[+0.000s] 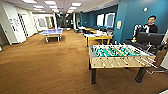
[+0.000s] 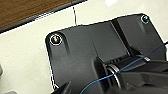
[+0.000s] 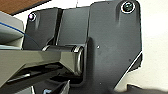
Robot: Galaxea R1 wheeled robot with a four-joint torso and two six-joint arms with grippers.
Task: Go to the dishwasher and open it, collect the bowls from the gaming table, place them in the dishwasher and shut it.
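A wide stretch of brown carpet lies open across the near and left part of the room, running far back toward a blue ping-pong table on the left. On the right, near, stands the foosball table, its wooden near edge and rod handles jutting toward the open floor. Beyond it, against the teal wall, a cluttered worktable with a yellow edge stands well apart, its top too blurred to pick out any bowls. A person stands far right behind dark monitors. The wrist views show pale floor and a strip of carpet; whether either hand is open or closed, I cannot tell.
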